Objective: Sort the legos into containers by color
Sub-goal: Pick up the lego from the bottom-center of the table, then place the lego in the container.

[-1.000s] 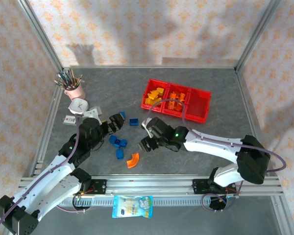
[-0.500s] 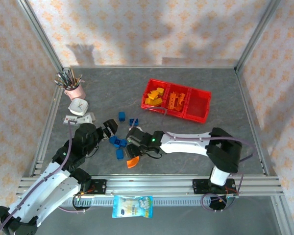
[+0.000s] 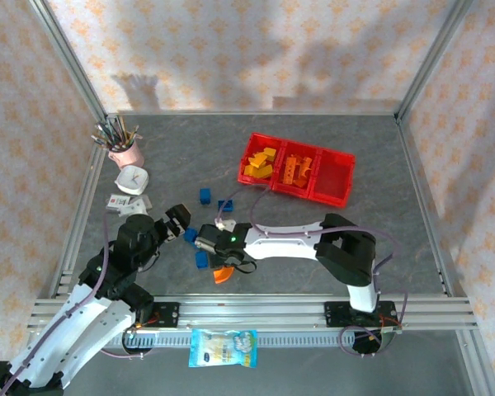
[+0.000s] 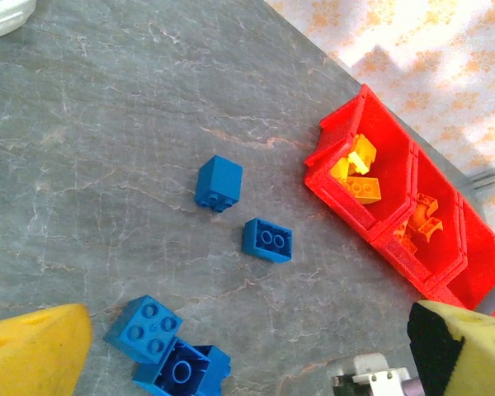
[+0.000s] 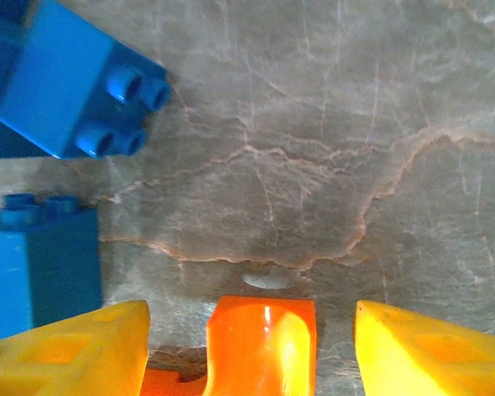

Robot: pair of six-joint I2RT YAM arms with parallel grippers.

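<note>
Grey marbled worktop [image 3: 379, 239] under everything. Toward far side: red tray [image 3: 334, 176], yellow bricks [image 4: 359, 169] in left compartment, orange bricks [image 4: 421, 227] in middle one. Right hand [image 5: 249, 330] low over worktop, spread wide, straddling orange arc [image 3: 223, 275], gap either side. Left hand [image 3: 180, 219] spread, empty, near blue brick cluster [image 4: 161, 351]. Beyond cluster, two loose blue bricks [image 4: 267, 240], apart.

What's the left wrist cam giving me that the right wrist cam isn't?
Left wrist: the red tray, with yellow bricks in its end compartment and orange bricks in the next.
Right wrist: an orange arc between the open fingers of the right gripper, not yet gripped.
Both: loose blue bricks on the grey table.
</note>
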